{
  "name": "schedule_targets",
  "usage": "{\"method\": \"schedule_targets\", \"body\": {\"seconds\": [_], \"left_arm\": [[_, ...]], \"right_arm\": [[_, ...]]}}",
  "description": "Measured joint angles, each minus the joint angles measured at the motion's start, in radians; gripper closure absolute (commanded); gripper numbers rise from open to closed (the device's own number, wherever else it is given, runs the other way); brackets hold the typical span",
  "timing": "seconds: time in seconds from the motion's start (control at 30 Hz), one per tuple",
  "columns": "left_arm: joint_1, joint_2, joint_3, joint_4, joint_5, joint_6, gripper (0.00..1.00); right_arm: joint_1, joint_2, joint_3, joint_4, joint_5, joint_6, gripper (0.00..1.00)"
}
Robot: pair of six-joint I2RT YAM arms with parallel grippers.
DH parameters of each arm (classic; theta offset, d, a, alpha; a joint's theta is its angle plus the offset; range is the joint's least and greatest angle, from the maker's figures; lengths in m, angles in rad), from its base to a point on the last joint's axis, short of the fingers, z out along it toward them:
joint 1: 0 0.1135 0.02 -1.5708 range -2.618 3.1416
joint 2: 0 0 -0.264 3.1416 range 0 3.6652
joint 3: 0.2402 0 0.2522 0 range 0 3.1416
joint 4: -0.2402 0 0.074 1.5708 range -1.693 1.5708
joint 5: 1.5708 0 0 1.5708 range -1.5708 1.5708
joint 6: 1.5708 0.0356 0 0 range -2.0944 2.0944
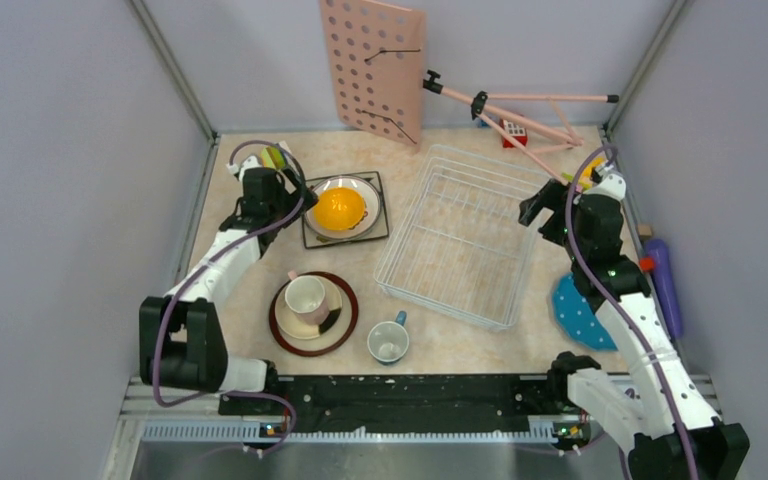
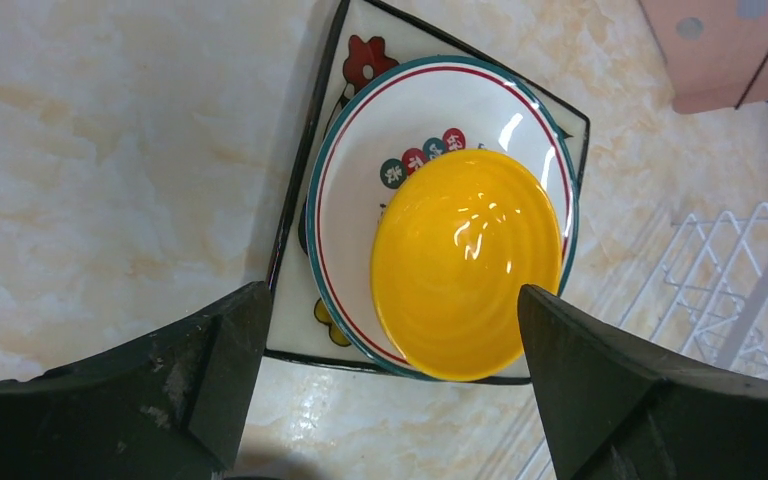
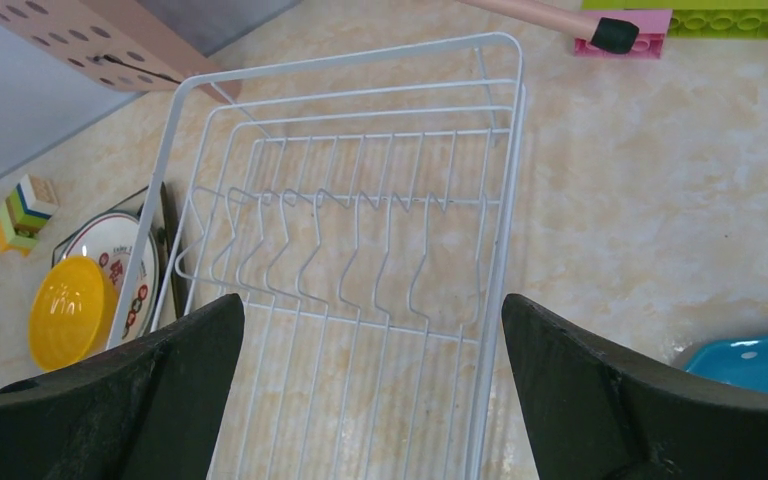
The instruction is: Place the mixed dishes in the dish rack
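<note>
Jaws of both grippers stand wide and hold nothing. The left gripper (image 2: 388, 310) hangs over a stack of 3 toward the far-left corner of the table (image 1: 430, 345): the yellow bowl (image 2: 465, 265) lies in the white plate with characters (image 2: 400, 130), which rests on the square floral plate (image 2: 360, 55). The right gripper (image 3: 372, 305) hangs at the right side of the dish rack (image 1: 457, 240), which sits right of centre, askew to the table's edges. Toward the near edge, left of centre, the pink cup (image 1: 306, 296) stands on the cream plate (image 1: 290, 322), itself on the brown-rimmed plate (image 1: 315, 350). The blue-grey mug (image 1: 388, 341) stands upright just right of them. The blue polka-dot plate (image 1: 575, 318) lies by the right edge, partly hidden under the right arm. Every dish sits outside the dish rack.
</note>
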State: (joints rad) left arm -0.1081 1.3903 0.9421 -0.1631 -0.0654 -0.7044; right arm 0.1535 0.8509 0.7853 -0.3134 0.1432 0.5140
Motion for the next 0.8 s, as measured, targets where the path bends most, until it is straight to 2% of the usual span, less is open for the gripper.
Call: {"method": "schedule_targets", "body": {"seconds": [0.1,0.47,0.63,0.77,0.8], "left_arm": [[-0.017,0.087,0.076,-0.038,-0.034,0.010,0.03],[-0.051,0.256,0.199,-0.109,-0.066,0.047,0.22],[-0.066,0.317,0.207,-0.119,-0.066,0.051,0.50],[-0.070,0.353,0.207,-0.137,-0.062,0.052,0.85],[-0.070,0.353,0.206,-0.137,-0.059,0.054,0.98]], "right_arm": [[0.000,-0.008,0.000,0.019,-0.011,-0.002,0.01],[-0.001,-0.008,-0.013,0.043,-0.024,-0.005,0.01],[-0.001,-0.024,-0.026,0.045,-0.024,-0.005,0.01],[-0.001,-0.033,-0.039,0.042,-0.025,-0.005,0.01],[-0.001,-0.033,-0.039,0.043,-0.026,-0.005,0.01]]}}
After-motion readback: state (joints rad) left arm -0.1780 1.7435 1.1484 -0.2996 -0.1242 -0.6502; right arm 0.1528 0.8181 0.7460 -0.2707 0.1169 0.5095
